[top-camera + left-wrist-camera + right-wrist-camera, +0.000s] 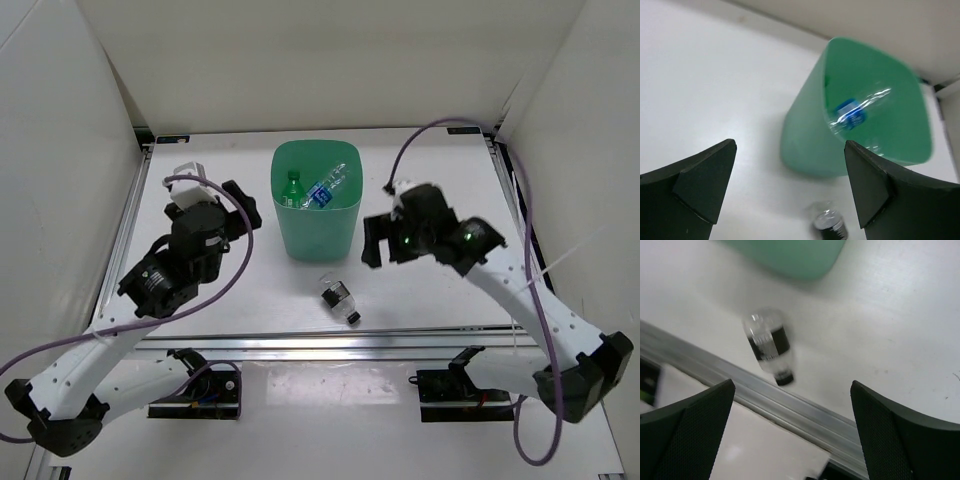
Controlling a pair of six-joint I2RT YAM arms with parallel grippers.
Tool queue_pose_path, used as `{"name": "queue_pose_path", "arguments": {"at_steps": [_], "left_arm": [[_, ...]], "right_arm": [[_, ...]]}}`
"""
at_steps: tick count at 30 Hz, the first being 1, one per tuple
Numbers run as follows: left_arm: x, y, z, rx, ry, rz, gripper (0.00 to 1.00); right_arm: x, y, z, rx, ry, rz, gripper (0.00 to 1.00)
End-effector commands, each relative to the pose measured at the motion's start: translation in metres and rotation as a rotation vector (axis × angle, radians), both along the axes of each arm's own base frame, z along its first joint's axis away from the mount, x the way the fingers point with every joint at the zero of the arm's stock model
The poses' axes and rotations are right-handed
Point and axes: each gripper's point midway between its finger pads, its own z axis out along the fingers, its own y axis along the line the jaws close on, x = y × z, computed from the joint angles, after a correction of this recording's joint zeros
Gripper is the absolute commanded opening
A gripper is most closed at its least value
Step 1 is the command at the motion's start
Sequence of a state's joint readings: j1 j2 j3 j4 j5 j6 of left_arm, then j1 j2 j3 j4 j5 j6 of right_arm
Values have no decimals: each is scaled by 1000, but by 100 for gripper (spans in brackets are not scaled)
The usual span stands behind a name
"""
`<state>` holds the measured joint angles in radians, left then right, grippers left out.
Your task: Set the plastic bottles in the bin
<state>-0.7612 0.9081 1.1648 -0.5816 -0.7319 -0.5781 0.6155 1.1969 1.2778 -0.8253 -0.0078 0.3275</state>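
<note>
Bin (318,236) stands upper centre of the overhead frame, a green bottle (292,187) and a blue-labelled bottle (324,191) visible inside. A dark-labelled bottle (339,301) lies on the table (440,295) just below it. Left gripper (790,175) and right gripper (792,420) are both spread and empty. Judged step: fetching that bottle. The right gripper must descend astride its body and close.

**Jaws wide over the table, bin dead ahead**

Looking down the left gripper (790,150), its two dark fingers (705,185) stand far apart at the bottom corners, nothing held between them. Straight ahead is the mint-green bin (805,145), its mouth facing us. Inside lies a clear bottle (852,114) with a blue label, slanted against the far wall. And down at the bottom edge, near the foot of the bin, a dark-labelled bottle (830,225) lies on the table, blurred and partly cut off. A pale wall (865,20) runs behind.
</note>
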Motion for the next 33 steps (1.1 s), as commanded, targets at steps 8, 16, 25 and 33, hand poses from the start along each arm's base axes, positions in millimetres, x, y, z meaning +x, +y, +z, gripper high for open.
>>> {"name": "queue_pose_path", "arguments": {"at_steps": [8,16,25,33], "left_arm": [[-37,50,-116,152,356,238,100],[-50,56,-124,117,375,233,100],[-59,69,-127,185,405,252,100],[-67,73,-132,150,431,279,100]], "right_arm": [[14,38,-70,-206,-275,235,100],[27,75,-109,-114,-268,237,100],[17,103,-138,-39,-176,303,100],[2,107,-161,-37,-75,322,98]]}}
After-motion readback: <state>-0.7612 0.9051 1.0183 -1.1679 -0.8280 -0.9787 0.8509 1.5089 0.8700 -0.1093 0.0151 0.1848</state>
